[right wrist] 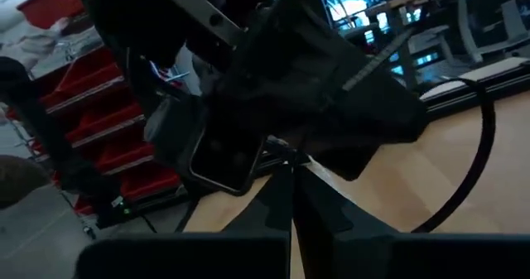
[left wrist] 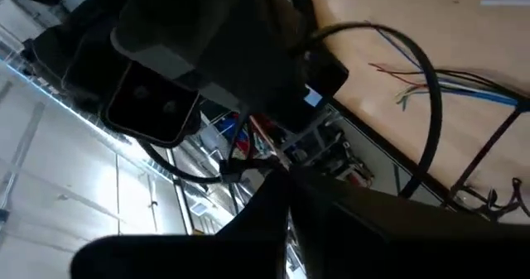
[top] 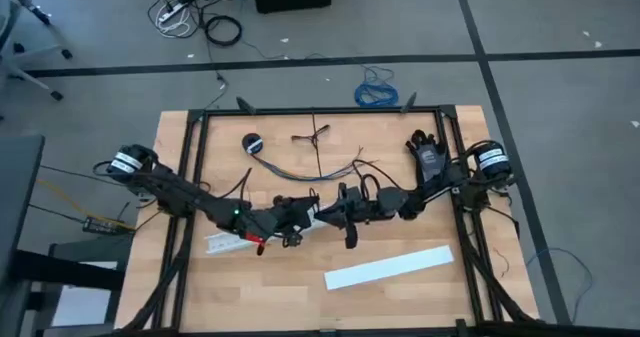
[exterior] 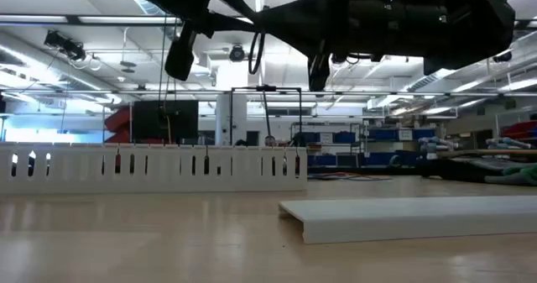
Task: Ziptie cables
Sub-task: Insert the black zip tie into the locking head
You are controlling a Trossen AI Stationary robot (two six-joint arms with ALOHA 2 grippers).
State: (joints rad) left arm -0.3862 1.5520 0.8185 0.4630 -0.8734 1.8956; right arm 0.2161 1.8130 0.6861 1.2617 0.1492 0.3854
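The cables (top: 310,169) lie loose on the table beyond the grippers, a bunch of thin wires running from a small dark roll (top: 251,143) toward the right. Their coloured ends (left wrist: 418,82) show in the left wrist view. Both arms meet over the middle of the table, raised well above it. My left gripper (top: 306,215) and my right gripper (top: 326,214) point at each other, tip to tip. In each wrist view the arm's own fingers close to a point, my left gripper (left wrist: 286,180) and my right gripper (right wrist: 290,168) both shut. My left gripper's shut fingertips (left wrist: 280,188) stand right against the other arm's gripper; I cannot tell whether they touch it or hold something thin. My right gripper's shut fingertips (right wrist: 284,178) stand the same way against the left gripper; whether anything is between them does not show.
A white slotted strip (top: 226,243) lies under the left arm, and a flat white cover (top: 388,267) lies near the front right. Thin dark crossed strips (top: 312,135) lie at the far middle. A black frame (top: 320,110) borders the table.
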